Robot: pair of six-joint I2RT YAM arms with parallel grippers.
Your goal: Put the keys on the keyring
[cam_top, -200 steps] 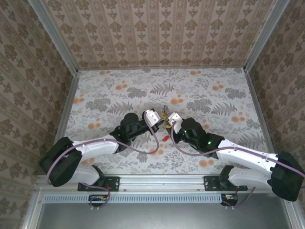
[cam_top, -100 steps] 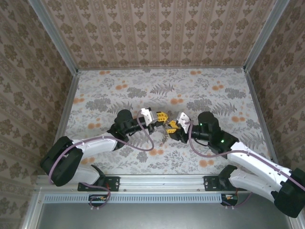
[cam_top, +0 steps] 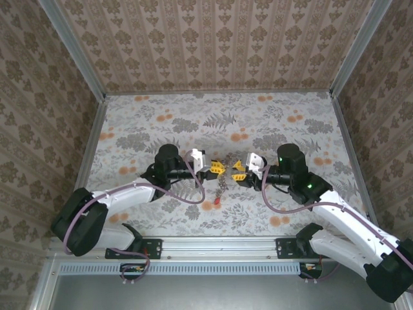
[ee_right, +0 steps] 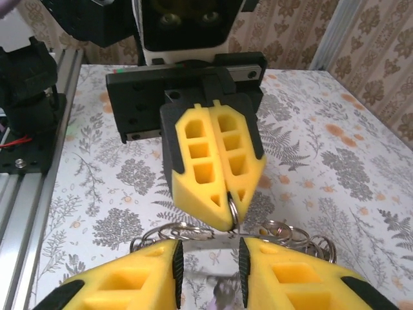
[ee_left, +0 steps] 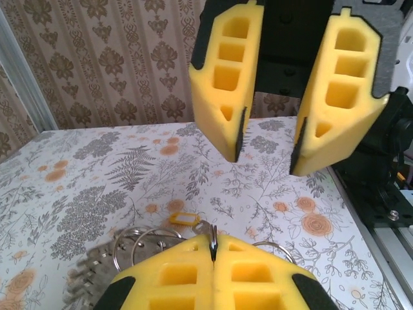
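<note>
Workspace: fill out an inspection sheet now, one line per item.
Surface: floral cloth, flat.
Job's things: keyring, a thin metal ring, pinched upright; keys dangle beneath it; yellow tag and red piece near them, attachment unclear.
Clutter: nothing seen.
Hands: left hand shut on the keyring; right hand open, facing it, holding nothing.
Cables: purple cables loop along both arms.
Surroundings: patterned walls, metal frame rail.

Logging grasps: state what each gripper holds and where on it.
Left gripper pinches the keyring by its wire edge, at the fingertips; right gripper is open, holding nothing.
</note>
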